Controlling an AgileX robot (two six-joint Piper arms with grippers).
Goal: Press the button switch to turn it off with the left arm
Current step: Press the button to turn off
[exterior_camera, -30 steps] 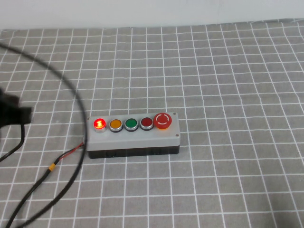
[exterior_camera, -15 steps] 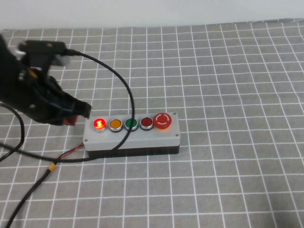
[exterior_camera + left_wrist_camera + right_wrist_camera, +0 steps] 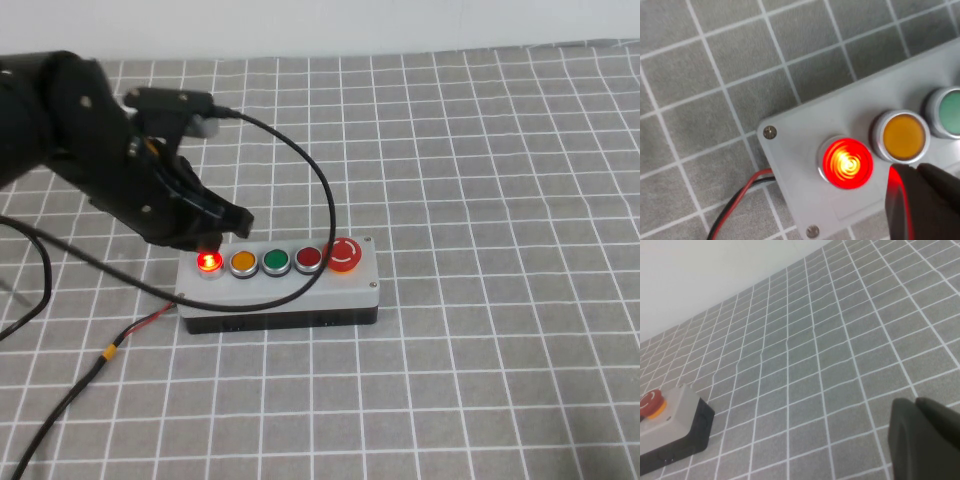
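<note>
The button switch (image 3: 209, 262) glows bright red at the left end of a grey five-button box (image 3: 300, 292). My bulky black left arm reaches in from the left, and its left gripper (image 3: 212, 240) hangs just behind and above the lit button. In the left wrist view the button switch (image 3: 847, 162) shines beside the left gripper (image 3: 916, 172), whose fingers are shut together, empty, and tinted red by the glow. The tip is off the button, toward the orange one. The right gripper (image 3: 916, 407) is shut over bare cloth, away from the box.
Orange (image 3: 244, 263), green (image 3: 276, 262) and dark red (image 3: 308, 259) buttons and a large red knob (image 3: 342, 254) fill the box. A thick black cable (image 3: 322, 200) loops over it. Red and black wires (image 3: 150, 320) trail left across the grey grid cloth (image 3: 480, 350).
The left arm has swung in from the left edge and moved right until its gripper hangs by the box's left end. The button stays lit throughout.
</note>
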